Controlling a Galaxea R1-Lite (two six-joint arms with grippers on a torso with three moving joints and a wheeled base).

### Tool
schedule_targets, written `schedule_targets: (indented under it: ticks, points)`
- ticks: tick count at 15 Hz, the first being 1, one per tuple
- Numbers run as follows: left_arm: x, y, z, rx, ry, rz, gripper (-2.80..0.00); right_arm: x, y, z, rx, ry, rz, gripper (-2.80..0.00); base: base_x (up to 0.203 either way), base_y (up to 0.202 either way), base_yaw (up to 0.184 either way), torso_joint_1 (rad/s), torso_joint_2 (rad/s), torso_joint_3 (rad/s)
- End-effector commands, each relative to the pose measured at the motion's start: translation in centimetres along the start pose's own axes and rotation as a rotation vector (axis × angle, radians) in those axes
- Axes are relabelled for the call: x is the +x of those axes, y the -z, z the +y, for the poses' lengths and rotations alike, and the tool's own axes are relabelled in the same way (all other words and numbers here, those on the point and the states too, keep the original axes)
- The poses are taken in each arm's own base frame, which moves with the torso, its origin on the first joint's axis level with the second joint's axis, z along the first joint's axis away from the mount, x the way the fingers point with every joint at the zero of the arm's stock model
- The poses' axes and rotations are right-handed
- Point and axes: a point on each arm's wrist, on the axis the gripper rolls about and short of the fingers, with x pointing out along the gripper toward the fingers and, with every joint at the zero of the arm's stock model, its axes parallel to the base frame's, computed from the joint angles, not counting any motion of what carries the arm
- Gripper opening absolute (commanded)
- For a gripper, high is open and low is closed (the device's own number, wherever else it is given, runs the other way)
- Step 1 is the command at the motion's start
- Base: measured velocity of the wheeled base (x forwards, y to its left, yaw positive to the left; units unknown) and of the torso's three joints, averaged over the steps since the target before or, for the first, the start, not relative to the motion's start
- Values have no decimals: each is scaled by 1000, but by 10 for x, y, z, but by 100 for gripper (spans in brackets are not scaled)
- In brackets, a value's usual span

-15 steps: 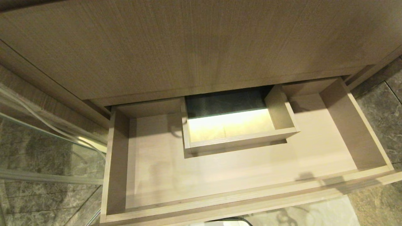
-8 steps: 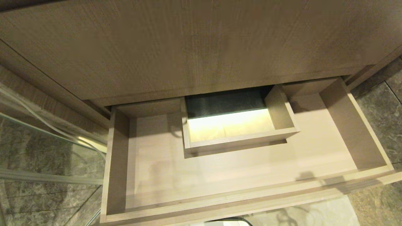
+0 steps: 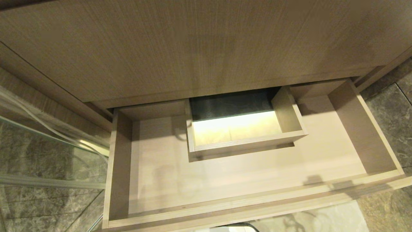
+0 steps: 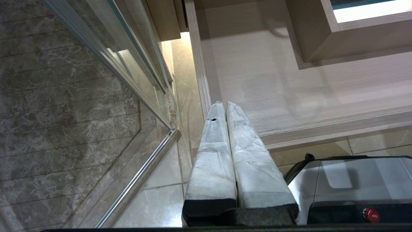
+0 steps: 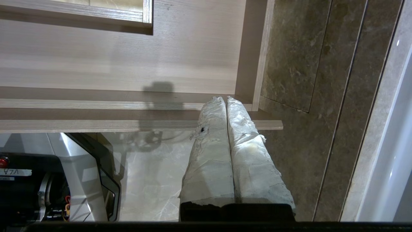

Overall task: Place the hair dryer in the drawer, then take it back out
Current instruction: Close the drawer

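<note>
The wood-grain drawer (image 3: pixel 251 209) stands pulled out, its floor bare around a boxed cut-out (image 3: pixel 244 143). The hair dryer is out of view. My left gripper (image 4: pixel 224 103) is shut with nothing in it, hanging over the drawer's (image 4: pixel 305 90) left front corner. My right gripper (image 5: pixel 223 98) is shut and empty too, its fingertips over the right front corner of the drawer (image 5: pixel 128 64). Neither gripper shows in the head view.
A taller wood-grain front panel (image 3: pixel 199 48) rises above the drawer. A glass shower partition (image 3: pixel 48 167) with a metal rail (image 4: pixel 138 175) stands to the left. Dark marble wall tile (image 5: pixel 322 80) is on the right. My own base (image 4: pixel 354 187) sits just in front of the drawer.
</note>
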Motion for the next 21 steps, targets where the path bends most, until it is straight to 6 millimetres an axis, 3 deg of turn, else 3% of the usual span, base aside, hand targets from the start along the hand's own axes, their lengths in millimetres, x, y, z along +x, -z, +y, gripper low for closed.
schedule_targets:
  ticks: [1, 7, 12, 21]
  points:
    - [0, 0, 0, 0, 0, -1, -280, -1, 1, 0, -3, -2, 3, -280, 0, 0, 0, 0, 0, 0]
    - [0, 0, 0, 0, 0, -1, -280, 5, 8, 2, -4, 10, 56, -280, 0, 0, 0, 0, 0, 0]
    - [0, 0, 0, 0, 0, 0, -280, 20, 22, 4, -9, 67, 315, -280, 0, 0, 0, 0, 0, 0]
    - [0, 0, 0, 0, 0, 0, -280, 28, 21, 3, -8, 69, 305, -280, 0, 0, 0, 0, 0, 0]
